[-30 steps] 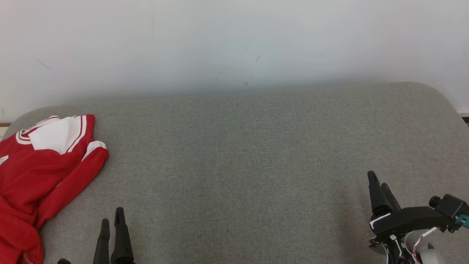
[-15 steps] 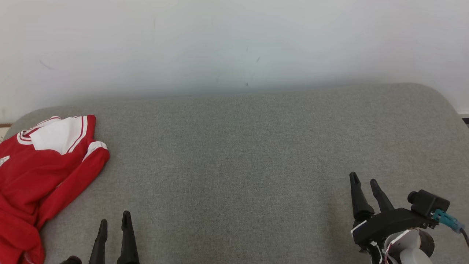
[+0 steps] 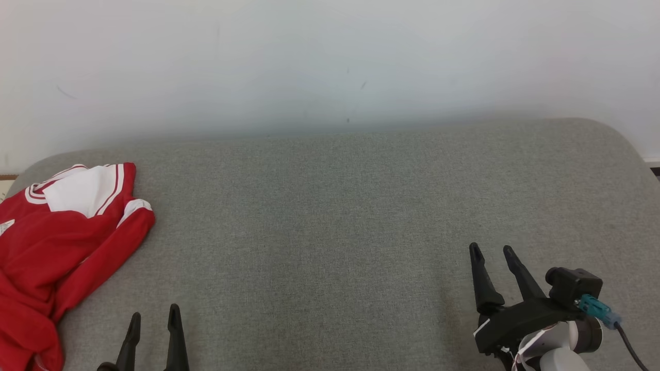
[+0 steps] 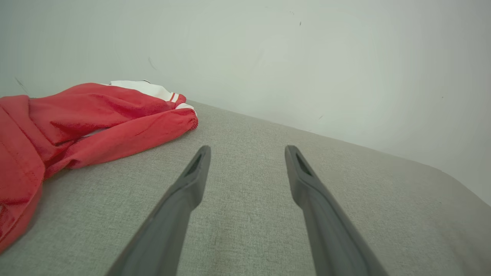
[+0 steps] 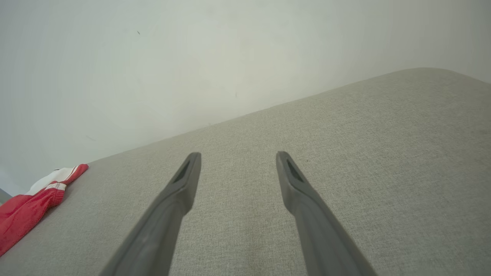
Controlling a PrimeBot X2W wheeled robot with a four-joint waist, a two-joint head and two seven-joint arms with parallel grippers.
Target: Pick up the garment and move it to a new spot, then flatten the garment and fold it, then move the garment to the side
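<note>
grey cushion [image 3: 335, 206] lies open, red garment [image 3: 62, 242] heaped at its left end.

A broad surface [image 3: 330, 216] covered in grey woven fabric stretched across the head view, its far edge meeting a plain white wall [image 3: 330, 51]. The far corners of the fabric top were rounded, and the right corner [image 3: 613, 126] curved down toward a pale skirting strip [image 3: 650, 161] at the wall's foot. On the wall a short dark scuff [image 3: 64, 91] sat toward the left, and a few small dark specks [image 3: 363, 82] were scattered near the middle. A soft shadow lay where wall and fabric met. At the far left edge a thin brown strip [image 3: 7, 176] showed just beside the other rounded corner.
</note>
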